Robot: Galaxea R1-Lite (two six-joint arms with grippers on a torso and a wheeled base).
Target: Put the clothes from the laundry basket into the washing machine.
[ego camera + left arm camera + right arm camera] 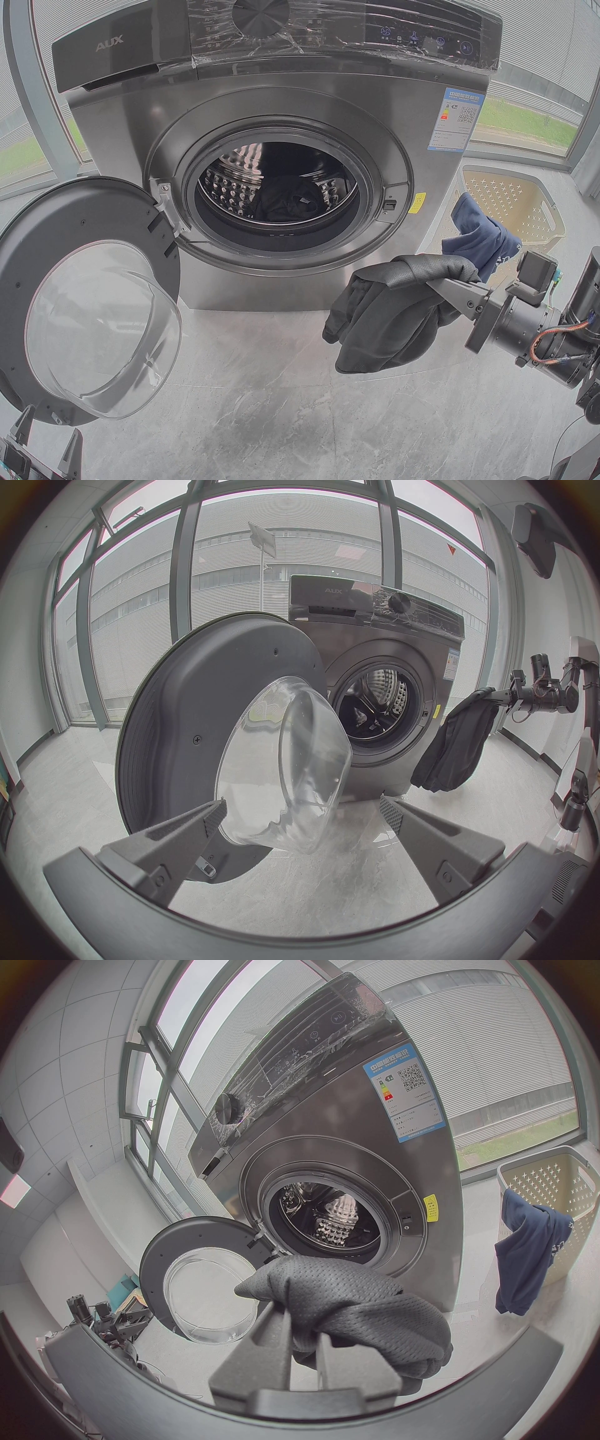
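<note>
A grey front-loading washing machine (275,94) stands ahead with its round door (87,294) swung open to the left. A dark garment (287,197) lies inside the drum. My right gripper (437,284) is shut on a black garment (387,312) that hangs above the floor, right of and below the drum opening; the same black garment (350,1304) bunches over the fingers in the right wrist view. A beige laundry basket (531,200) sits right of the machine with a blue garment (481,240) draped over its rim. My left gripper (300,830) is open and low, near the door.
Grey tiled floor (281,406) stretches in front of the machine. Large windows (144,605) stand behind and beside it. The open door takes up the room on the left side.
</note>
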